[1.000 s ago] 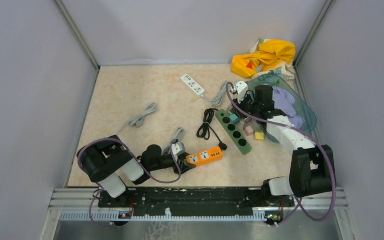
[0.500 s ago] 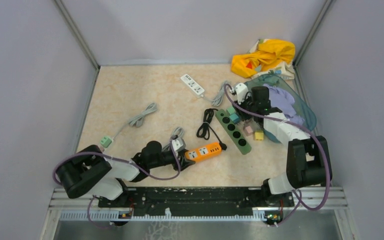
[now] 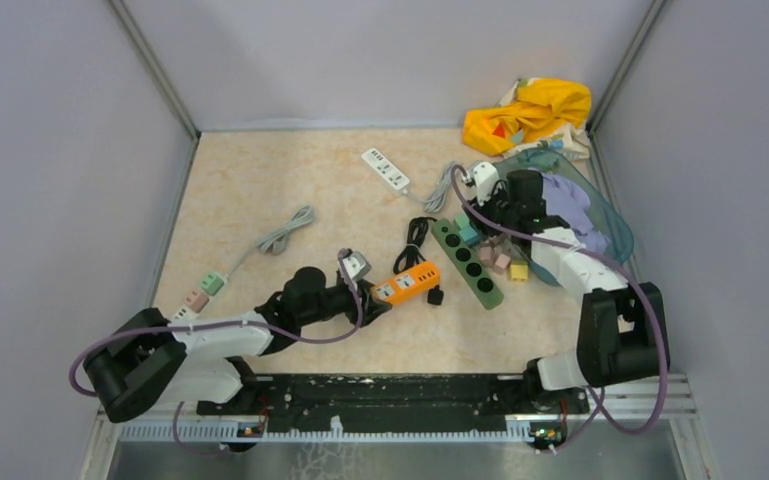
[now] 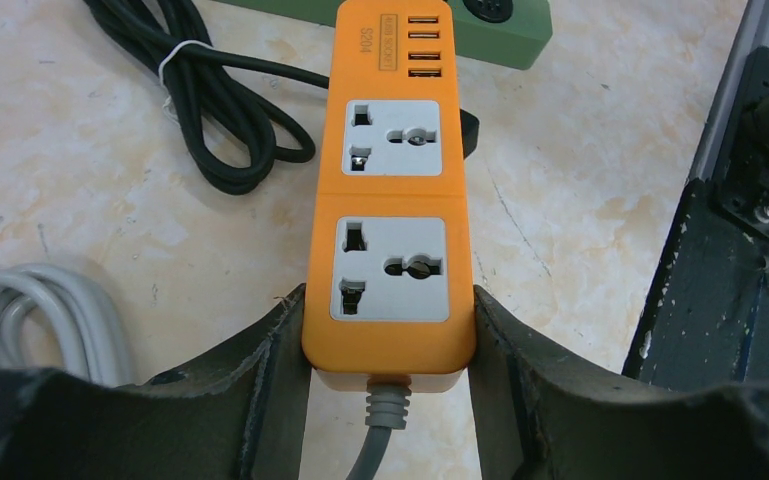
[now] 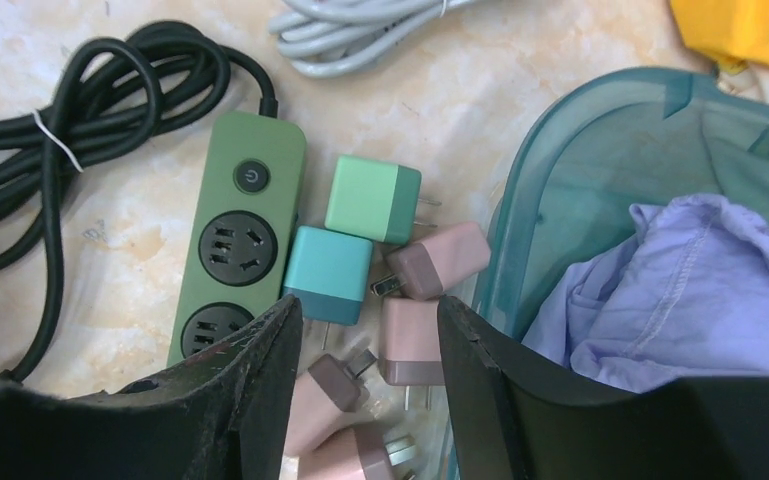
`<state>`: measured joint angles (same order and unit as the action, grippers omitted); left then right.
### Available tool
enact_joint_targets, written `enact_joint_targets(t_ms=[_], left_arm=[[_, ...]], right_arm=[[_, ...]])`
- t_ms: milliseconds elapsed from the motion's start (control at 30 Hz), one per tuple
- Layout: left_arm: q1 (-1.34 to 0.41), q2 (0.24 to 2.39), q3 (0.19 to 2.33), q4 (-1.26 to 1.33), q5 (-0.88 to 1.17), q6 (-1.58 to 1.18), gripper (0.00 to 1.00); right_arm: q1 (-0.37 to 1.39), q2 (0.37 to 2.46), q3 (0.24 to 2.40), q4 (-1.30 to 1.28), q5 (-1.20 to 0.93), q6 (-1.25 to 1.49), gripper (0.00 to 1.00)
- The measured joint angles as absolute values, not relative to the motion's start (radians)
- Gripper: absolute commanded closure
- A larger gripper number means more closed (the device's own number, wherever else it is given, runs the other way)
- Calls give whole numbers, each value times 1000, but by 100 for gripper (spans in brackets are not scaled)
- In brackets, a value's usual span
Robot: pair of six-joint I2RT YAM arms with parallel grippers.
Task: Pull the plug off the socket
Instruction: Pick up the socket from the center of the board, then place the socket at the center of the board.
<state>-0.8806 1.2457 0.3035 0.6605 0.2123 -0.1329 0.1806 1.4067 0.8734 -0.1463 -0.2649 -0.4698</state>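
Top external shows the plug (image 3: 436,296) now lying loose beyond the left gripper (image 3: 376,293), which pinches the orange strip (image 3: 412,282), so unplugging looks done.

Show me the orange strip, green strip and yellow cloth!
orange strip (image 4: 390,270), left wrist view, lower socket face.
green strip (image 5: 250,177), right wrist view, power button.
yellow cloth (image 3: 535,108), top external view, middle fold.

The surface (image 4: 70,190) is cream, marbled with pale tan. The orange power strip (image 4: 388,200) has white socket faces. The green power strip (image 5: 243,230) has black ones, and its cord (image 5: 50,130) is black too. Just right of it lie a mint adapter (image 5: 372,200), a teal adapter (image 5: 328,272) and dusty pink adapters (image 5: 438,258). The tub (image 5: 560,190) is see-through teal, with a lilac cloth (image 5: 690,290) in it. At the far right is a yellow cloth (image 3: 528,112).
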Motion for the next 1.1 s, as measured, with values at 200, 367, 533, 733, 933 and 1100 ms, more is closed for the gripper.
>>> enact_joint_targets(t_ms=[200, 367, 533, 733, 933, 1100], left_arm=[[-828, 1192, 313, 605, 191, -203, 99], [-756, 1156, 318, 595, 183, -253, 99], [-663, 1145, 340, 582, 165, -303, 100], [-552, 1164, 403, 541, 107, -348, 99], [-505, 1282, 555, 437, -83, -390, 100], [-467, 1436, 710, 359, -254, -450, 99]], right_arm=[[181, 1335, 871, -114, -302, -467, 48], [181, 1308, 871, -91, -329, -464, 48], [181, 1305, 870, -90, -349, -459, 48], [181, 1292, 863, -85, -367, -454, 48], [181, 1291, 863, -81, -374, -450, 48], [181, 1289, 863, -79, -382, -449, 48]])
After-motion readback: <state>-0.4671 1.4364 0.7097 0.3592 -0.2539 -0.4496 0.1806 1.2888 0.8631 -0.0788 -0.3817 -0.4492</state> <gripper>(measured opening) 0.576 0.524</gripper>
